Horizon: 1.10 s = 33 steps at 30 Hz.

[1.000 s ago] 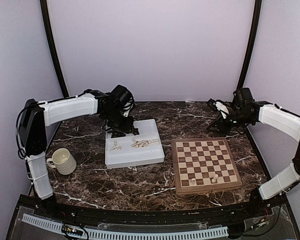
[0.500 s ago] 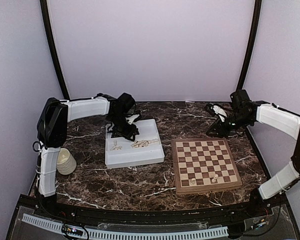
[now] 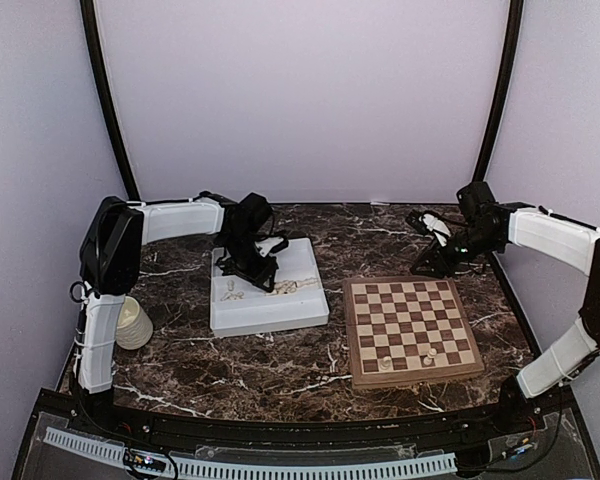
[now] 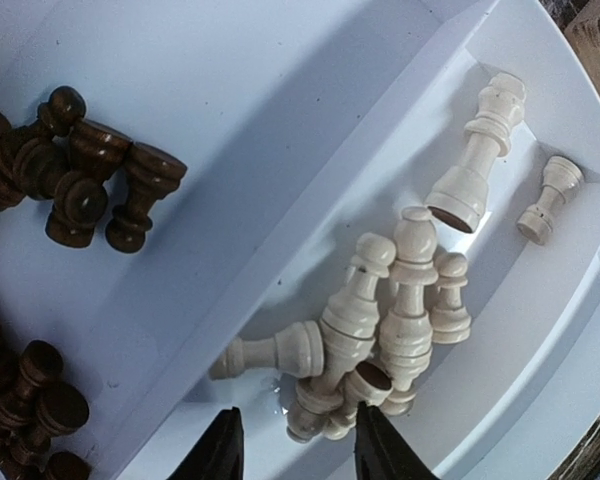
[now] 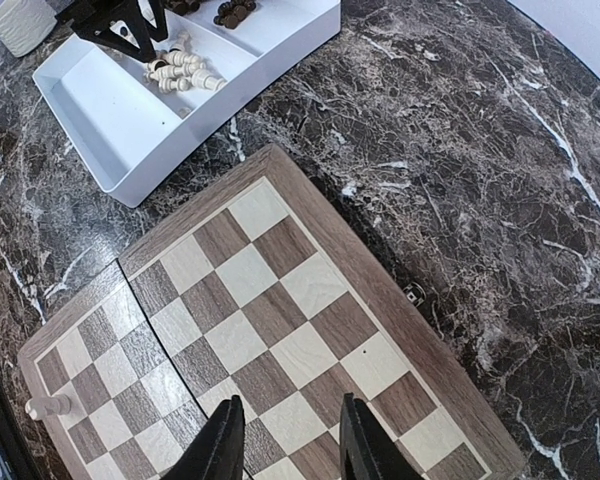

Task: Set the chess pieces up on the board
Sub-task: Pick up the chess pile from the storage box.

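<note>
The chessboard (image 3: 408, 300) lies at the right of the table, with two cream pieces (image 3: 430, 353) near its front edge. Several cream pieces (image 4: 380, 320) lie heaped in one compartment of the white tray (image 3: 280, 315). Several dark brown pieces (image 4: 90, 190) lie in the neighbouring compartment. My left gripper (image 4: 292, 440) is open and empty, its fingertips just beside the cream heap; it hangs over the tray in the top view (image 3: 257, 277). My right gripper (image 5: 285, 435) is open and empty above the board's far edge, also seen in the top view (image 3: 422, 266).
A cream ribbed mug (image 3: 133, 325) stands at the left, partly behind the left arm. A raised divider (image 4: 280, 230) separates the tray's compartments. The tray (image 5: 110, 120) sits close to the board's left side. Dark marble table (image 3: 280, 370) surrounds both.
The left arm has folded in and its gripper has shifted slightly forward and down over the tray's cream pieces. The right gripper has barely moved.
</note>
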Each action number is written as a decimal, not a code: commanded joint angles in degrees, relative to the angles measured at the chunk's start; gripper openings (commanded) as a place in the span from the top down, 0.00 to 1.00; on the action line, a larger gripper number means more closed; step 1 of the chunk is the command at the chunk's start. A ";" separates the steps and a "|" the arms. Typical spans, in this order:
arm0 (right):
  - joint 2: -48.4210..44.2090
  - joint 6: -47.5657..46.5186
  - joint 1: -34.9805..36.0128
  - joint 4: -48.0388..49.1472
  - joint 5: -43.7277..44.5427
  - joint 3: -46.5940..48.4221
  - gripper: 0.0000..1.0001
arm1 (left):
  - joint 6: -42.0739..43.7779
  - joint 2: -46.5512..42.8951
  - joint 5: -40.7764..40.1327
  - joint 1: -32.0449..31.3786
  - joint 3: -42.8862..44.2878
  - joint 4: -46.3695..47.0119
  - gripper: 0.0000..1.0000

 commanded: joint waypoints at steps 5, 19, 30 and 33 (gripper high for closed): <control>1.51 0.15 1.55 -0.08 -0.26 3.53 0.66 | 1.30 0.40 -3.51 -1.02 -1.17 -1.77 0.66; 6.81 0.35 10.53 -2.24 0.94 10.72 0.66 | 0.90 1.71 -9.96 -3.97 -2.80 -2.46 0.75; 10.13 1.04 14.68 -3.04 0.14 15.63 0.66 | -0.98 -0.38 -12.15 -4.74 -5.48 -2.38 0.80; 10.81 1.72 15.34 -2.73 -0.63 16.33 0.66 | -1.20 -1.36 -11.60 -4.75 -5.41 -2.12 0.87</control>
